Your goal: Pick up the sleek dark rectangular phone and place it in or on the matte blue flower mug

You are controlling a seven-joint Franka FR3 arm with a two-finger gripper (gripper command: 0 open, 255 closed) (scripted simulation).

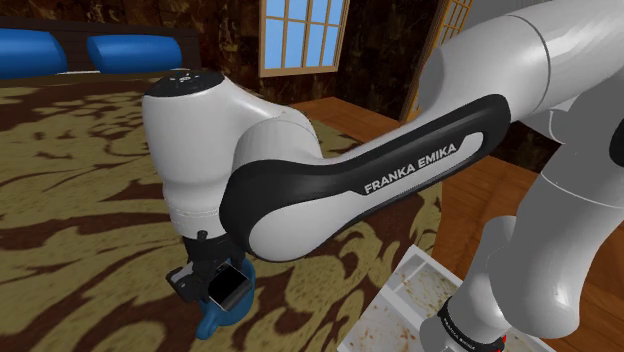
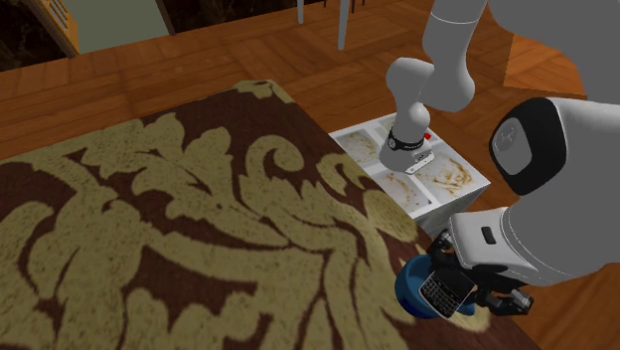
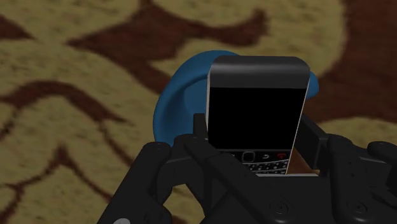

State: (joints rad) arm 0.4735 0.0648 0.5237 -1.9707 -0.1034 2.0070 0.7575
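Black phone [image 3: 254,108] clenched in gripper [image 3: 254,145], over blue mug [image 3: 180,95] on rug [image 3: 76,95] near the stand [image 2: 459,181]; phone possibly touching mug.

The phone [image 3: 254,114] has a black screen, a dark grey top band, a silvery edge and white-marked keys. The mug [image 3: 175,102] is plain matte blue. The hand [image 3: 253,141] is all black. The rug [image 2: 149,229] is tan-gold with dark brown scrolls. At twelve o'clock from it in the second exterior view, the floor [image 2: 298,60] is orange-brown wood.
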